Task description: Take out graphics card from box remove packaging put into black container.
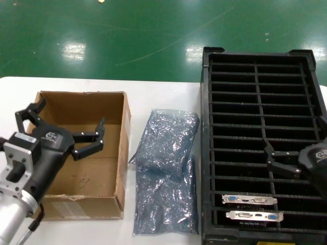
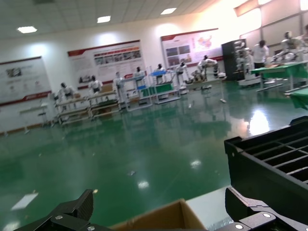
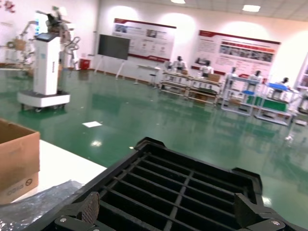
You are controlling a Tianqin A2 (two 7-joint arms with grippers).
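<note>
Two graphics cards stand in the nearest slots of the black container, silvery brackets with blue ports facing up. Two crinkly blue-grey packaging bags lie flat on the white table between the container and the box. The box's floor shows only bare cardboard. My left gripper hovers open over the box, with nothing between its fingers. Above the container's near right part, my right gripper is also open and empty.
The white table ends at a green floor behind. The box corner and the container's end wall show in the left wrist view. In the right wrist view the container's ribs, the box and a bag appear.
</note>
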